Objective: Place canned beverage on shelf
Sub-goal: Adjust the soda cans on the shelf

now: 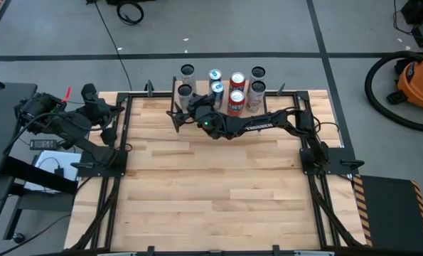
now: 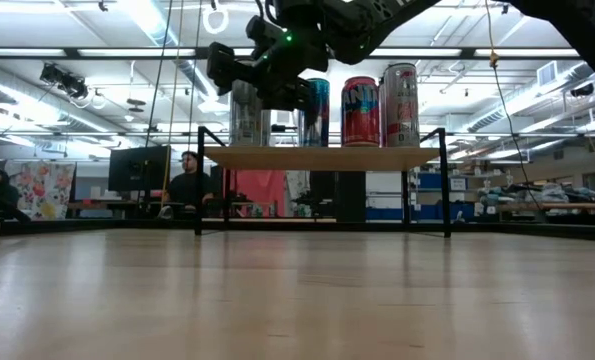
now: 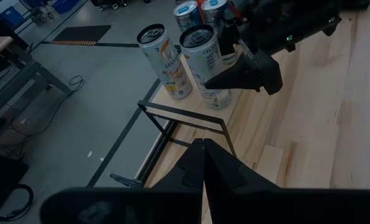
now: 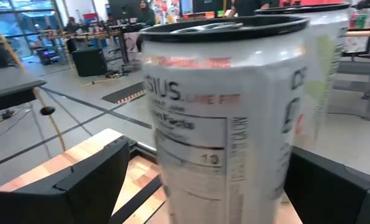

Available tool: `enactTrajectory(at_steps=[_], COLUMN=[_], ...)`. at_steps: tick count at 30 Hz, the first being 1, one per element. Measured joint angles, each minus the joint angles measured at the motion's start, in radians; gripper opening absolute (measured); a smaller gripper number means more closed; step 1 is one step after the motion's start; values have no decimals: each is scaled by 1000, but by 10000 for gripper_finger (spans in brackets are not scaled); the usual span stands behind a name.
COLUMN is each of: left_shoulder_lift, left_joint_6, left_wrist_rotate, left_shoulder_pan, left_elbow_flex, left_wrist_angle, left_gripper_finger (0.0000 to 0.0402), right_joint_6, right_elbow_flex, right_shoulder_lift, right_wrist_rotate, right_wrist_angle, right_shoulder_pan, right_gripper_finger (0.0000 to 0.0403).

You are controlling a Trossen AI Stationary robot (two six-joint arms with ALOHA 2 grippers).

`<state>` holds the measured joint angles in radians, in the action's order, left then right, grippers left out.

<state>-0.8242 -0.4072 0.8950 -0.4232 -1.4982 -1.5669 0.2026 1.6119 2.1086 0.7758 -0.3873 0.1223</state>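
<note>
This is a robotics lab or workshop in a large open hall. A grey concrete floor (image 1: 268,28) marked with dark lines surrounds the table (image 1: 218,185), with loose cables (image 1: 131,12) and an orange shop vacuum (image 1: 417,78) standing on it. Beyond the table there are ceiling strip lights (image 2: 67,40), a monitor (image 2: 137,168), workbenches (image 2: 557,208) and a seated person (image 2: 189,182).

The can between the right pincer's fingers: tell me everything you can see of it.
The can is a tall, slim metal drink can, white with dark lettering and a nutrition panel, its top rimmed in black and unopened as far as shows. It stands upright at the near left corner of the shelf, beside a matching can. The right pincer is open, a finger on either side of it; whether they touch it cannot be told.
</note>
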Motion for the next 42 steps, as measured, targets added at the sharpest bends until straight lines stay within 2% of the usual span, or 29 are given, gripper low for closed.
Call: enactTrajectory(at_steps=[6,11,16,24,31,37,42], left_shoulder_lift=[0,0,0,0,0,0,0], left_joint_6=[2,4,3,3,3,2,-1], left_wrist_rotate=[0,0,0,0,0,0,0], left_shoulder_pan=[0,0,0,0,0,0,0], left_elbow_flex=[0,0,0,0,0,0,0], left_wrist_angle=[0,0,0,0,0,0,0], left_gripper_finger=[7,7,7,7,7,7,7], right_joint_6=[4,7,9,4,-2,-104,-116], right_elbow_flex=[0,0,0,0,2,2,2], right_shoulder_lift=[0,0,0,0,0,0,1], right_wrist_rotate=[-29,-37,-37,-37,-33,-34,-39], right_wrist_angle=[-2,-1,0,5,13,-7,-16], right_shoulder_pan=[0,0,0,-17,-25,-48,-60], right_gripper_finger=[393,371,336,259,257,257,257])
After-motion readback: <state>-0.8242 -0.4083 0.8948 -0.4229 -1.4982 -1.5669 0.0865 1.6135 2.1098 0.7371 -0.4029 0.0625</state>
